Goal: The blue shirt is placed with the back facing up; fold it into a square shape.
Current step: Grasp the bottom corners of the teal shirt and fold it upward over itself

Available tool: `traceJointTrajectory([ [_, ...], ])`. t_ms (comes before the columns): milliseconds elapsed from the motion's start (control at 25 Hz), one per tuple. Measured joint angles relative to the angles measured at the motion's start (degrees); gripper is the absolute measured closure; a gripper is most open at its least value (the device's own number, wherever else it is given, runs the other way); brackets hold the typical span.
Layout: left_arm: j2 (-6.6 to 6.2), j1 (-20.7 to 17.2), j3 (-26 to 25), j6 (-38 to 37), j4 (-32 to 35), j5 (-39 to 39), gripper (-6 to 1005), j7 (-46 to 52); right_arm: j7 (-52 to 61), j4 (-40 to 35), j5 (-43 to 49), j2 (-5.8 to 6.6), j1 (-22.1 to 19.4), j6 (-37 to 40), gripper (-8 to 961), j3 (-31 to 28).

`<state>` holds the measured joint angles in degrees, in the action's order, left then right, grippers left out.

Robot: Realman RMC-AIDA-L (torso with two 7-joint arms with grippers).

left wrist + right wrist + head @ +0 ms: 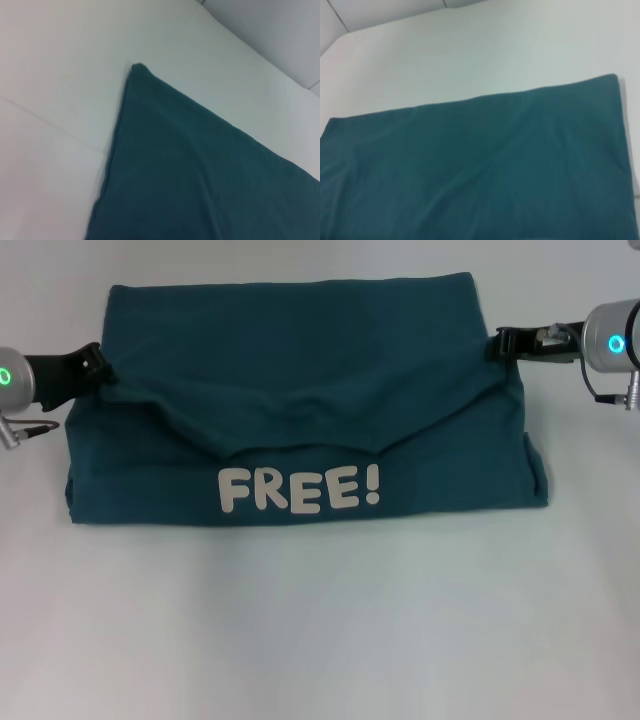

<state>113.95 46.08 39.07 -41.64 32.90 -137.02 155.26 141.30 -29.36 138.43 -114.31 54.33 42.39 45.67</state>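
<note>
Head view: blue shirt (300, 410) lies folded on the white worktop (320, 630), "FREE!" print (300, 490) at the near edge. Left tool (100, 365) and right tool (503, 343) each pinch a side of the sagging upper layer. Wrist views: shirt cloth on the worktop only, no fingers visible.

Only readable thing here is "FREE!" in chunky off-white letters, printed on the blue shirt (300, 410), sitting on the lower layer near its front edge in the head view. Nothing legible in either wrist view.
</note>
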Motion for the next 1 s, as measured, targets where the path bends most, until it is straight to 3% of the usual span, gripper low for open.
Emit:
traceJointTrajectory([
  [200, -0.55, 1.43, 0.08, 1.41, -1.85, -1.43, 987, -0.05, 0.02, 1.59, 0.0, 0.32, 1.12, -1.73, 922, 0.92],
  [840, -0.1, 2.37, 1.7, 3.99, -2.06, -2.18, 982, -1.88, 0.96, 2.34, 0.04, 0.69, 1.84, -3.78, 923, 2.51],
  [1000, 0.06, 2.72, 2.34, 4.33, -2.35, -2.33, 945, -2.54, 2.02, 4.84, 0.57, 2.18, 2.91, -3.26, 923, 2.99],
])
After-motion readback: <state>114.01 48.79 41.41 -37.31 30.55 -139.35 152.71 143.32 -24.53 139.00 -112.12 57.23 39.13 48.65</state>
